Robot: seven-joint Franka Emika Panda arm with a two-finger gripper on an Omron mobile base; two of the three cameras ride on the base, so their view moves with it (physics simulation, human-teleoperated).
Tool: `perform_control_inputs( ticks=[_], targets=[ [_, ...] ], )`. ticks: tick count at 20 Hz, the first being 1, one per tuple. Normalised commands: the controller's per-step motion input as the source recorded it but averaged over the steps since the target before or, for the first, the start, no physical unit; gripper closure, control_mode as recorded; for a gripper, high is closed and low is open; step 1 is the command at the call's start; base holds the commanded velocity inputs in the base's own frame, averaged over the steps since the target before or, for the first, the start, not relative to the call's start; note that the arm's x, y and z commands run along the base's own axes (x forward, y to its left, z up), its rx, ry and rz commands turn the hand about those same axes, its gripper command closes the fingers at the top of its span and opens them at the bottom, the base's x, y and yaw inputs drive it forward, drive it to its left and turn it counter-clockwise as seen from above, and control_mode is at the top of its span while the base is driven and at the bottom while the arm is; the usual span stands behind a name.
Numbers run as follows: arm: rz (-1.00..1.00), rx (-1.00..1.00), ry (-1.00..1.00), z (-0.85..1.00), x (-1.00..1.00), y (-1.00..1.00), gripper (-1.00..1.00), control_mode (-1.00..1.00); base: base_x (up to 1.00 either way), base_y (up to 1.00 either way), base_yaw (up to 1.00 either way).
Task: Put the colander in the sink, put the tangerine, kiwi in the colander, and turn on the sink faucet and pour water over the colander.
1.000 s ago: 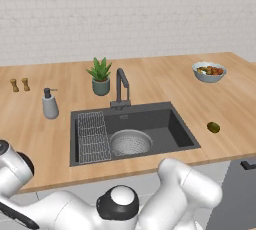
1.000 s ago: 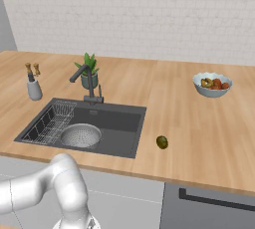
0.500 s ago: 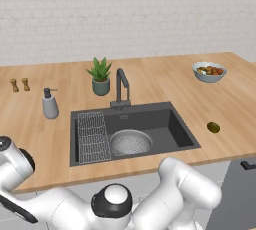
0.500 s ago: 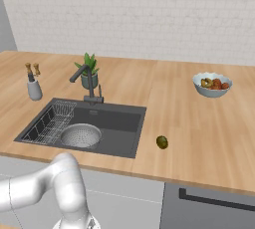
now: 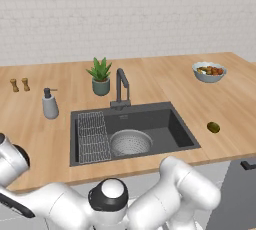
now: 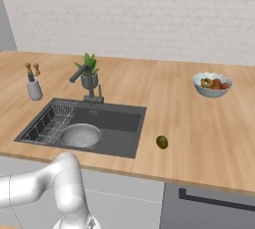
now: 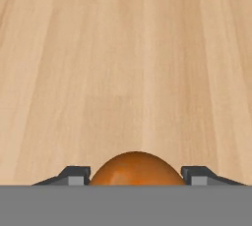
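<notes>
Orange and glossy, the small round tangerine (image 7: 136, 169) sits between the two dark finger tips of the gripper (image 7: 136, 175) in the hand view, one tip pressed close at each side of the fruit, so the jaws are narrowed around it and hold it. Its lower half is cut off at the bottom of that view. Behind it runs pale wood grain, smooth and streaked lengthwise.

From the base views, the light wooden counter (image 5: 40, 139) carries a rectangular dark grey sink (image 5: 165, 124). Inside the basin, the round silver-grey perforated metal colander (image 5: 130, 142) lies at about 6 o'clock from the dark angular faucet (image 5: 121, 85), just beside a wire grid rack (image 5: 93, 136) at its 9 o'clock. The colander's holes blur into a fine speckle, and its side handles are too small to make out.

On the counter at 3 o'clock from the sink, well apart from it, rests the small oval olive-brown kiwi (image 6: 162, 142). A pale bowl of mixed fruit (image 6: 212, 84) stands further back, at about 1 o'clock from the kiwi. A grey soap dispenser (image 5: 49, 105) stands to the left of the sink, near its back left corner, and a potted green plant (image 5: 100, 76) stands behind the sink.
</notes>
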Motion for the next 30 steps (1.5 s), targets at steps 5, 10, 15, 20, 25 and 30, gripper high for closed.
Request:
perform_control_inputs(
  ticks=[5,10,15,20,25,30],
  targets=[
    [-0.17,0.00,-0.02,0.17,-0.30,-0.72,1.00,-1.00,0.00,0.00,0.00],
    [-0.26,0.00,-0.02,0.27,-0.11,-1.00,1.00,-1.00,0.00,0.00,0.00],
    [-0.27,0.00,0.00,0.18,0.00,-1.00,1.00,-1.00,0.00,0.00,0.00],
    [-0.24,0.03,0.00,0.24,0.00,-1.00,1.00,-1.00,0.00,0.00,0.00],
    [-0.20,0.09,0.00,0.32,0.09,-1.00,1.00,-1.00,0.00,0.00,0.00],
    [-0.15,0.12,0.03,0.24,0.24,-1.00,1.00,-1.00,0.00,0.00,0.00]
  ],
)
